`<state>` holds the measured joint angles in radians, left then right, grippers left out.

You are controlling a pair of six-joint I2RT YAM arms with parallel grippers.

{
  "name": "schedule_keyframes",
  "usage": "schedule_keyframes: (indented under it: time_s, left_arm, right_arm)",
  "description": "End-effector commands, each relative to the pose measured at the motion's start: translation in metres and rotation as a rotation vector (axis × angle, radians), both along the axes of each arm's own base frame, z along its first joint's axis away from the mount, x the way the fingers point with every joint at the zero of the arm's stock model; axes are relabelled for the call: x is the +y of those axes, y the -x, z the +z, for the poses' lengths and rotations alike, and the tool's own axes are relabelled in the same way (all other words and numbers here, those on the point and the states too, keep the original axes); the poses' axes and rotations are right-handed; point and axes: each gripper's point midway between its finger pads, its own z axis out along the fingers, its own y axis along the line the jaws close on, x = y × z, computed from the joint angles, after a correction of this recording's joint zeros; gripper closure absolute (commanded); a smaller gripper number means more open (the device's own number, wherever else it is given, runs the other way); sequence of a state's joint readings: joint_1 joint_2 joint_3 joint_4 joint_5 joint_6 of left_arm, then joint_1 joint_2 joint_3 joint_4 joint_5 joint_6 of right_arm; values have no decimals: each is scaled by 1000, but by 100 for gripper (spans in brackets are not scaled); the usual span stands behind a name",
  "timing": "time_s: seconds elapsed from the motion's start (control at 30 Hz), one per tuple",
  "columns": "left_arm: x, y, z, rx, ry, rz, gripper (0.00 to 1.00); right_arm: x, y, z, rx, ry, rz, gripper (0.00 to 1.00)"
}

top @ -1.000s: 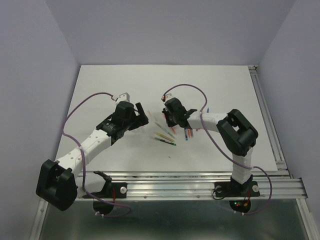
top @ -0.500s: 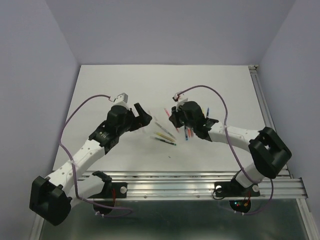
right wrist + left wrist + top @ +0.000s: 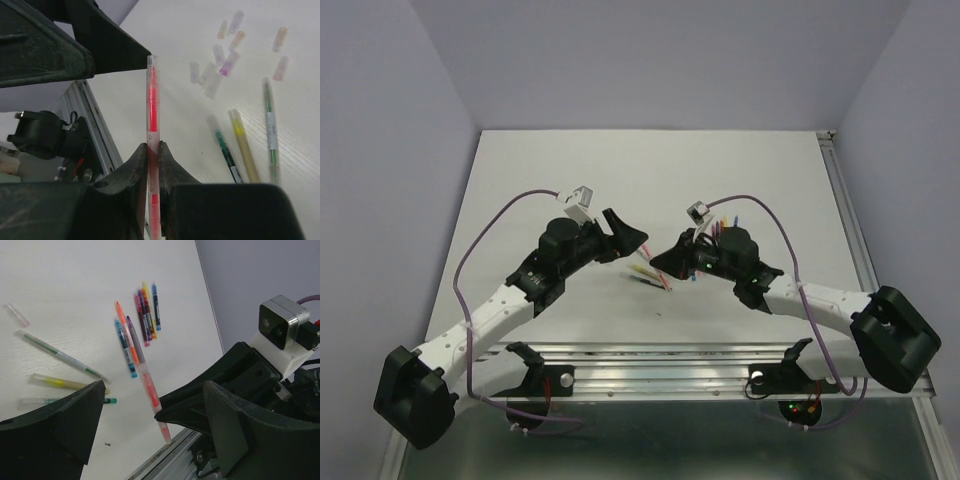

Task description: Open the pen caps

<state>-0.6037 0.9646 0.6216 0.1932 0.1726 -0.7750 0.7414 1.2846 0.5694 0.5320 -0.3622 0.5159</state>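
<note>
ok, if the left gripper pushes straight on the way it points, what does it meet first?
Most likely the red pen clamped in the right gripper. In the left wrist view it crosses the gap just ahead of the open left gripper, with the right gripper's fingers close behind it. Depth is unclear, so contact order is a guess.

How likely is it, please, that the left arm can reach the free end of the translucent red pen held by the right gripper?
Probably yes. The left gripper is open, and the translucent red pen, clamped in the right gripper, points between its fingers with nothing in the way.
</note>
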Motion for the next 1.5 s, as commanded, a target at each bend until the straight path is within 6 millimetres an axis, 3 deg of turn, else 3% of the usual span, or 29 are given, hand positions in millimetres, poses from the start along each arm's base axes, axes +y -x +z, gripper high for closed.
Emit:
schedule_keyframes:
  time_s: [0.0, 0.13, 0.3, 0.43, 0.47, 0.53, 0.57, 0.6, 0.77, 0.9, 1.0, 1.03, 1.13, 1.17, 1.23, 1.37, 1.47]
  left_arm:
    - [-16, 0, 20, -55, 74, -41, 11]
    - [-21, 0, 22, -59, 81, -51, 18]
    - [-22, -2, 22, -67, 68, -53, 34]
    - [-21, -2, 24, -72, 71, -52, 54]
    - [-22, -1, 24, -71, 71, -55, 65]
    - [-22, 0, 26, -78, 75, -60, 77]
    - [-22, 0, 26, -83, 74, -62, 94]
    - [-21, 0, 26, -84, 71, -57, 100]
    - [-12, -4, 32, -98, 89, 1, 100]
    - [5, -18, 42, -132, 93, 127, 100]
    - [23, -41, 56, -168, 70, 238, 100]
    - [35, -54, 56, -164, 58, 291, 100]
    - [52, -78, 74, -199, 81, 347, 100]
    - [51, -81, 85, -222, 96, 337, 100]
    - [53, -88, 85, -221, 84, 347, 100]
    - [60, -93, 87, -221, 74, 372, 100]
    - [61, -88, 70, -161, 28, 358, 100]
  right_arm:
    - [12, 21, 34, -17, -172, 93, 99]
    - [13, 18, 38, -18, -199, 79, 99]
    - [19, 16, 43, -29, -227, 97, 99]
    - [23, 17, 43, -20, -236, 115, 99]
    - [23, 16, 40, -15, -230, 112, 99]
    - [23, 15, 36, -2, -223, 107, 99]
    - [24, 15, 35, 1, -220, 107, 99]
    - [25, 14, 33, 2, -219, 107, 99]
    - [27, 18, 29, 14, -220, 135, 99]
    - [29, 38, 23, 29, -210, 224, 99]
    - [33, 62, -1, 72, -117, 270, 99]
    - [34, 77, -21, 109, -60, 274, 99]
    - [31, 109, -44, 158, -23, 313, 99]
    - [30, 117, -45, 187, -34, 324, 99]
    - [28, 128, -49, 213, -44, 335, 99]
    - [25, 129, -44, 192, -49, 323, 99]
    - [23, 120, -37, 168, -40, 273, 99]
